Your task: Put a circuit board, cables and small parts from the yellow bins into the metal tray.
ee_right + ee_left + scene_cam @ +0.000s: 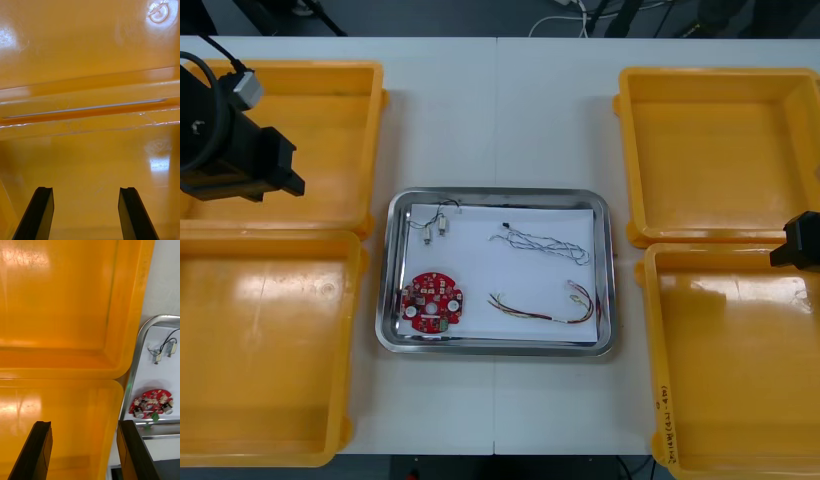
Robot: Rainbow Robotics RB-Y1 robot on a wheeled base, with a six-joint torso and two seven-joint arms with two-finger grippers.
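yellow bins (270,340) — glossy plastic | metal tray (500,346) — shiny rim, white inside

nothing can be read for certain. small black handwritten marks (663,400) run along the left rim of the yellow bin (740,350) at the lower right of the front view, too small to make out. the right wrist view shows a round moulded stamp (159,11) on the farther bin (75,41), its floor beyond the rims, also illegible.
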